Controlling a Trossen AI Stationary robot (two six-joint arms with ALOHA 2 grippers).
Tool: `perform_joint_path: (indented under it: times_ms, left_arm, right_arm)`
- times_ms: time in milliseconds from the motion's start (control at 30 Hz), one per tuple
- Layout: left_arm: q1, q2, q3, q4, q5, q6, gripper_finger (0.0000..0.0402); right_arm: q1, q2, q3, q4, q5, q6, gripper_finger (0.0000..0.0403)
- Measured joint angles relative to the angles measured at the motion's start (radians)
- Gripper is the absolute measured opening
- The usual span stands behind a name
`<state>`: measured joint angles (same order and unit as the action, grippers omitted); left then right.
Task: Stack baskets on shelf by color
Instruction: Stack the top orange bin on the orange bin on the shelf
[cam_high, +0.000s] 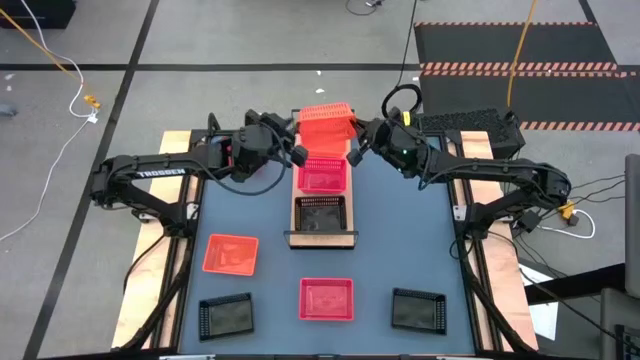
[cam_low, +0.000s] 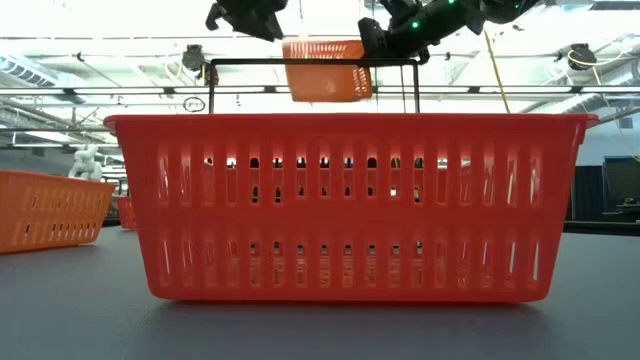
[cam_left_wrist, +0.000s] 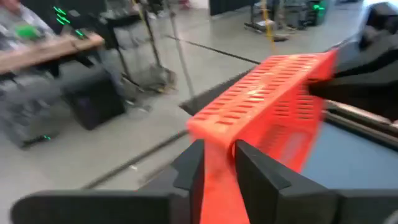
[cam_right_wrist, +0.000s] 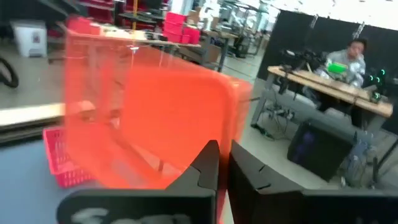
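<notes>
An orange basket hangs tilted above the far end of the light-wood shelf, between my two grippers. In the low view the orange basket shows high up, by the shelf's black wire frame. My right gripper is shut on its right end. My left gripper is at its left end, fingers a little apart on either side of the wall. A pink-red basket and a black basket rest on the shelf board. My left gripper has the basket's left end wall between its two fingers, coming level from the table's left; I cannot tell whether the fingers touch it. My right gripper pinches the basket's right end between its two fingers, coming level from the table's right. The basket is clear of the shelf and tilted.
On the blue tabletop near the front lie an orange basket, a pink-red basket and two black baskets. The pink-red one fills the low view. A person sits at a desk beyond the table.
</notes>
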<state>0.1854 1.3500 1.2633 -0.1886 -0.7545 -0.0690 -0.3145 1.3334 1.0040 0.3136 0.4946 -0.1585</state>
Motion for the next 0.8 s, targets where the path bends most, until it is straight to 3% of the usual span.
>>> perform_joint_path:
  times_ms: [167,367,567,800]
  left_arm:
    - [0.017,-0.077,0.002,-0.017,-0.115,0.071,0.0131]
    - [0.016,-0.16,0.003,-0.18,-0.119,0.034,0.0155]
    - [0.017,-0.174,0.001,-0.253,-0.119,-0.004,0.0156]
    - [0.017,-0.175,-0.033,-0.308,-0.144,-0.01,0.0156]
  right_arm:
    - [-0.063,0.003,0.047,-0.12,-0.055,0.114,0.0008]
    - [-0.144,0.03,0.148,-0.322,-0.173,0.304,0.0006]
    - [-0.207,0.108,0.276,-0.333,-0.32,0.509,0.0008]
    - [-0.216,0.201,0.335,-0.361,-0.348,0.588,0.0008]
